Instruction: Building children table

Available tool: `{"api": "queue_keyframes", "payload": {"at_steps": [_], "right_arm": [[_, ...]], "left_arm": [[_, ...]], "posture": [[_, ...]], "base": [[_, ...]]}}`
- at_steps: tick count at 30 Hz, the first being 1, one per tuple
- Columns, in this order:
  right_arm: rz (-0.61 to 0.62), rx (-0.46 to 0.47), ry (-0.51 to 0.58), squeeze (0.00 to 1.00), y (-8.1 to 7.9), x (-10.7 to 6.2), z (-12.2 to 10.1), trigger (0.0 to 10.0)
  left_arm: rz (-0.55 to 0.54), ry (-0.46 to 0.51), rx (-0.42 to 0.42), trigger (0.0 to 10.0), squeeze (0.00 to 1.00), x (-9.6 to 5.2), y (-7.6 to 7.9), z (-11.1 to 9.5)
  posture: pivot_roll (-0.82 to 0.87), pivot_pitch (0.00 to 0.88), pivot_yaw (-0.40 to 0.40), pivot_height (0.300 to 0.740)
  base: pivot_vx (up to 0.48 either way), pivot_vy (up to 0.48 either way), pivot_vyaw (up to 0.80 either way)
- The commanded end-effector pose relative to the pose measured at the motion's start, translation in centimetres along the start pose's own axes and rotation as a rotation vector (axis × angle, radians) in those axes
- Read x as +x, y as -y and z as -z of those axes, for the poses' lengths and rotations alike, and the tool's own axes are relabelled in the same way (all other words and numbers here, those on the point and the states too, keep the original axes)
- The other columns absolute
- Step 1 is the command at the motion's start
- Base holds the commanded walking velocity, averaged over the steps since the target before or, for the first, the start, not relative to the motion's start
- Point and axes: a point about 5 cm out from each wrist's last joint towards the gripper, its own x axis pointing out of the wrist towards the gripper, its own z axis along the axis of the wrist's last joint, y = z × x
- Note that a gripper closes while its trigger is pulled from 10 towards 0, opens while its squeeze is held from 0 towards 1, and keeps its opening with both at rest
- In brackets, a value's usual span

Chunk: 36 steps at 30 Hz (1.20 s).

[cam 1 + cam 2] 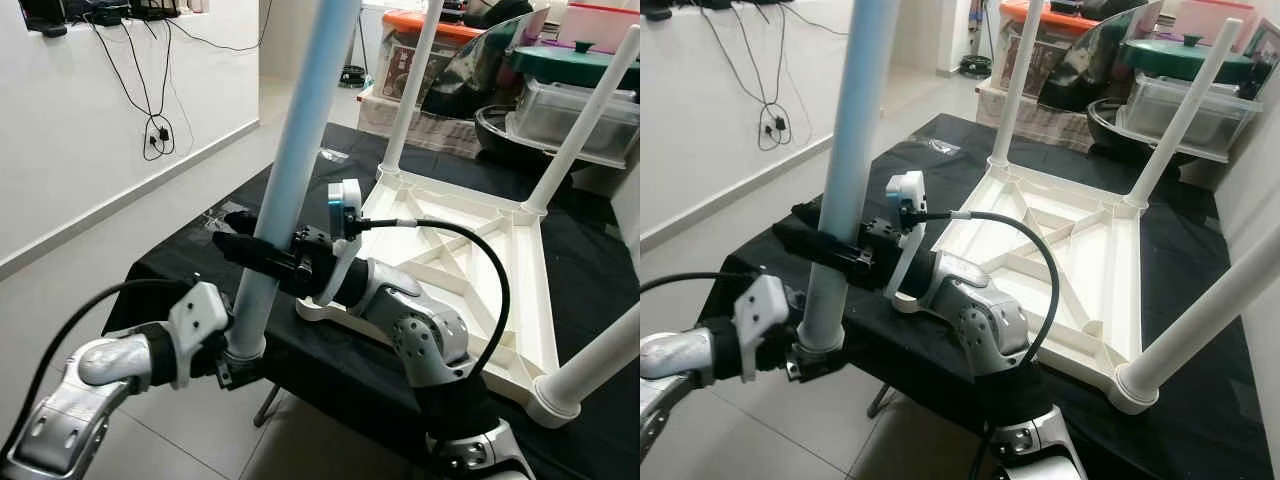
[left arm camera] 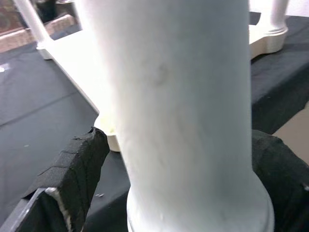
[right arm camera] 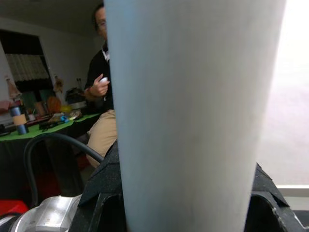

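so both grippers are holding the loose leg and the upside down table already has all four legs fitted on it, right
Not quite: the upside-down tabletop has three legs fitted, not four, as the left eye view shows. The fourth, the loose leg, is the one held off the near edge of the table, with the left gripper around its flared base and the right gripper clamped higher up the shaft.
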Motion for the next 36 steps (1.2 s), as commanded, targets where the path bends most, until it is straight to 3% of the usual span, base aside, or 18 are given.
{"api": "queue_keyframes", "payload": {"at_steps": [1,3,4,5,6,9,10,11,12,14,15,20,22,29,30,32,33,36], "right_arm": [[0.081,-0.045,0.025,0.00,1.4,-0.9,-1.0,0.0],[0.146,-0.069,0.032,0.00,2.3,-1.5,-1.4,0.0],[0.247,-0.088,0.043,0.00,3.6,-2.2,-1.8,0.0],[0.247,-0.088,0.043,0.00,3.6,-2.2,-1.8,0.0],[0.358,-0.122,0.037,0.00,4.8,-3.1,-2.0,0.0],[0.448,-0.135,0.028,0.00,5.7,-3.7,-2.1,0.0],[0.535,-0.154,0.029,0.00,6.3,-4.3,-2.4,2.4],[0.535,-0.154,0.029,0.00,6.3,-4.3,-2.4,2.4],[0.637,-0.173,0.020,0.00,7.1,-4.7,-2.7,10.0],[0.826,-0.202,0.001,0.00,8.4,-5.6,-3.4,10.0],[0.900,-0.210,-0.003,0.00,8.8,-6.0,-3.9,10.0],[0.981,-0.232,0.016,0.00,9.2,-6.3,-4.8,10.0],[1.100,-0.281,-0.025,0.00,9.5,-6.3,-5.6,10.0],[1.145,-0.321,-0.035,0.00,9.2,-5.5,-5.9,10.0],[1.102,-0.256,0.004,0.00,9.3,-5.3,-5.4,10.0],[1.102,-0.256,0.004,0.00,9.3,-5.3,-5.4,10.0],[1.076,-0.192,-0.010,0.00,9.5,-5.5,-4.7,10.0],[1.065,-0.181,-0.043,0.00,9.6,-5.7,-4.0,10.0]], "left_arm": [[-0.099,0.026,0.010,10.0,1.00,-1.1,-0.8,-0.9],[-0.161,0.046,0.007,10.0,1.00,-1.6,-1.2,-1.4],[-0.231,0.074,-0.004,10.0,1.00,-2.2,-1.6,-1.9],[-0.231,0.074,-0.004,10.0,1.00,-2.2,-1.6,-1.9],[-0.325,0.112,-0.030,10.0,1.00,-2.6,-1.8,-2.4],[-0.391,0.155,-0.066,10.0,1.00,-2.7,-1.8,-2.8],[-0.432,0.176,-0.093,10.0,1.00,-2.6,-1.2,-2.9],[-0.432,0.176,-0.093,10.0,1.00,-2.6,-1.2,-2.9],[-0.450,0.182,-0.120,10.0,1.00,-2.2,-0.5,-2.7],[-0.472,0.164,-0.146,10.0,1.00,-1.6,0.5,-2.1],[-0.495,0.152,-0.156,10.0,0.00,-1.5,0.5,-1.8],[-0.534,0.146,-0.173,10.0,0.00,-1.6,0.3,-1.6],[-0.565,0.143,-0.197,10.0,0.00,-1.5,0.3,-1.5],[-0.586,0.142,-0.228,10.0,0.00,-1.2,0.4,-1.3],[-0.601,0.145,-0.240,10.0,0.00,-1.1,0.4,-1.3],[-0.601,0.145,-0.240,10.0,0.00,-1.1,0.4,-1.3],[-0.606,0.145,-0.243,10.0,0.00,-1.1,0.4,-1.3],[-0.614,0.142,-0.243,10.0,0.00,-1.2,0.5,-1.2]], "posture": [[0.08,0.000,-0.101,0.740],[0.08,0.000,-0.101,0.740],[0.09,0.000,-0.106,0.740],[0.09,0.000,-0.106,0.740],[0.09,0.000,-0.107,0.740],[0.09,0.000,-0.103,0.740],[0.09,0.000,-0.108,0.740],[0.09,0.000,-0.108,0.740],[0.09,0.000,-0.107,0.740],[0.09,0.000,-0.105,0.740],[0.09,0.000,-0.105,0.740],[0.08,0.000,-0.101,0.740],[0.08,0.000,-0.100,0.740],[0.07,0.000,-0.100,0.740],[0.07,0.000,-0.103,0.740],[0.07,0.000,-0.103,0.740],[0.07,0.000,-0.103,0.740],[0.07,0.000,-0.103,0.740]], "base": [[0.000,0.000,0.00],[0.000,0.000,0.00],[0.000,0.000,0.00],[0.000,0.000,0.00],[0.000,0.000,0.00],[0.000,0.000,0.00],[0.000,0.000,0.00],[0.000,0.000,0.00],[0.000,0.000,0.00],[0.000,0.000,0.00],[0.000,0.000,0.00],[0.000,0.000,0.00],[0.000,0.000,0.00],[0.000,0.000,0.00],[0.000,0.000,0.00],[0.000,0.000,0.00],[0.000,0.000,0.00],[0.000,0.000,0.00]]}}
